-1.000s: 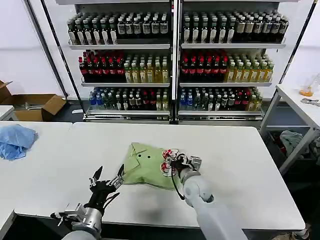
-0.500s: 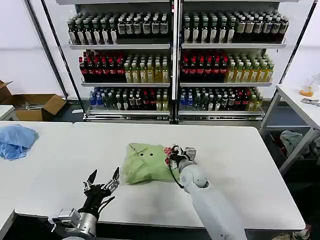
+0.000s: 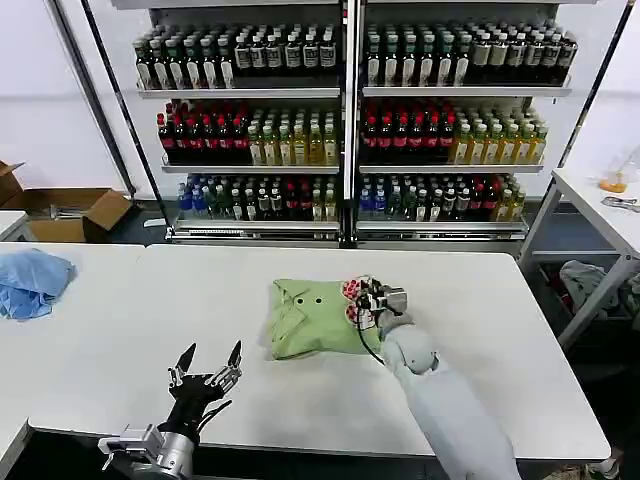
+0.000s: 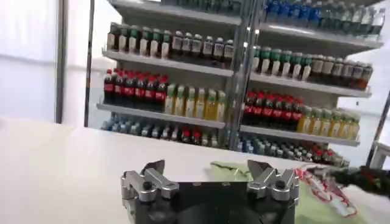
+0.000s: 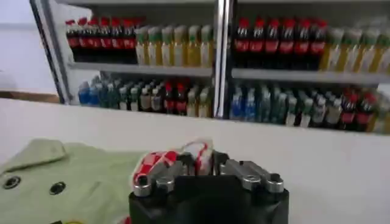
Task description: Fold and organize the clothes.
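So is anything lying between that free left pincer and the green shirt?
Nothing visible. Bare white table separates the open left pincer from the shirt, whose printed edge the right pincer grips.

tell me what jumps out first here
A folded green shirt lies mid-table, the right claw shut on its red-and-white printed edge. The left claw hovers open over the table's near edge, touching nothing. Behind, shelves of bottles fill the wall.
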Available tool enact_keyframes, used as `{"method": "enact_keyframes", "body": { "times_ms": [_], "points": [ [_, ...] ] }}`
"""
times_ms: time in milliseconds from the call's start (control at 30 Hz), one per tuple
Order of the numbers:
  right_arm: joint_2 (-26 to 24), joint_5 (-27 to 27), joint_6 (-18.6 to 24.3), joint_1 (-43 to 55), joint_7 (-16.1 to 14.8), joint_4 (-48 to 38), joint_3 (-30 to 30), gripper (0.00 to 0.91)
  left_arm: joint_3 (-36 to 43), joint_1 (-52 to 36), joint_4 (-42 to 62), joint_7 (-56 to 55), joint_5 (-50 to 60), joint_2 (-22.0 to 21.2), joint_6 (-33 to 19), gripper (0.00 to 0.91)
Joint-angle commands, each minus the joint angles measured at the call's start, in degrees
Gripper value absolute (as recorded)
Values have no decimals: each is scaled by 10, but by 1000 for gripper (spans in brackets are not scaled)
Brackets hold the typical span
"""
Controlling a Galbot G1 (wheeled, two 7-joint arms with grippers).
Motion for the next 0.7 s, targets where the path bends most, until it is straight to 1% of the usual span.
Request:
{"method": "enact_keyframes", "body": {
  "times_ms": [33,133,200,233,300,367,533,700],
  "points": [
    [-42,-135,157,-198,25,208,61,907,-3,14,-8,7,23,2,-5,907],
    [-64,-139,178,-252,36,258,85,907,-2,9,-11,11,27,0,-7,907],
    [-77,-137,169,-283,44,295,102,907,1,5,-11,14,28,-3,-7,907],
    [-78,-130,165,-288,44,300,107,907,3,4,-11,14,29,-4,-7,907],
    [-85,-104,162,-306,42,317,116,907,5,2,-11,16,30,-6,-7,907],
    [-86,-97,165,-318,39,330,124,907,5,4,-13,18,30,-6,-7,907],
    [-84,-106,165,-352,29,354,131,907,-4,11,-14,23,31,-5,-10,907],
    [-69,-114,183,-376,25,371,127,907,-12,20,-23,41,45,1,-17,907]
  ]
}}
